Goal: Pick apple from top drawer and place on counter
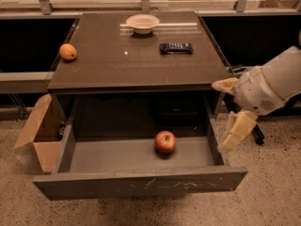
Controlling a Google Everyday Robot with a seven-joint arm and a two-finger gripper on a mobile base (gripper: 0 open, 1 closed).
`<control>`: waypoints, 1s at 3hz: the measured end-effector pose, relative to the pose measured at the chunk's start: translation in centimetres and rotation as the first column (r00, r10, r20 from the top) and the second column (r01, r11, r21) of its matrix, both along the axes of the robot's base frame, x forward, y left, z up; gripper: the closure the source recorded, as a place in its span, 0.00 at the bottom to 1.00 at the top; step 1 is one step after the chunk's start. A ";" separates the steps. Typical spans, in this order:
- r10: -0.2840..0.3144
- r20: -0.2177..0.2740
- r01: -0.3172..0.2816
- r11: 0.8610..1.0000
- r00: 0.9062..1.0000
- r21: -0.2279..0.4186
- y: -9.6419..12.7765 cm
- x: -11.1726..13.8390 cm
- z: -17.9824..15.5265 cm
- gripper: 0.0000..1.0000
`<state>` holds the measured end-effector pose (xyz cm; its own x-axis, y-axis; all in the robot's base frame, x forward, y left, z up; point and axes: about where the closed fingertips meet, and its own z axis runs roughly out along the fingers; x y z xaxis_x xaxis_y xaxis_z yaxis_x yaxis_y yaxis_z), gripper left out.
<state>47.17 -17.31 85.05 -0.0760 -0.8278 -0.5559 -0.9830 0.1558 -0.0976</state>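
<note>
The apple (165, 141), red with yellowish patches, lies on the floor of the open top drawer (141, 185), right of the middle and nearer the front. The counter (136, 55) is the glossy dark-brown cabinet top above the drawer. My gripper (220, 116) comes in from the right, just outside the drawer's right wall and level with the counter's front right corner. Its pale fingers (237, 128) are spread apart and hold nothing. It is to the right of the apple and above it.
On the counter sit an orange fruit (68, 52) at the left edge, a white bowl (142, 22) at the back and a dark snack packet (176, 47). An open cardboard box (40, 135) stands on the floor left of the drawer. A window ledge runs behind.
</note>
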 end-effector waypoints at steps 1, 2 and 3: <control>0.032 -0.029 -0.029 0.995 0.999 0.094 2.0 0.3 -3.0 0.00; 0.033 -0.032 -0.030 0.995 0.999 0.099 2.1 0.3 -3.1 0.00; 0.049 -0.042 -0.043 0.990 0.998 0.131 2.5 0.9 -4.3 0.00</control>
<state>48.07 -14.84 80.73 -0.0671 -0.7519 -0.6558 -0.9923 0.1191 -0.0350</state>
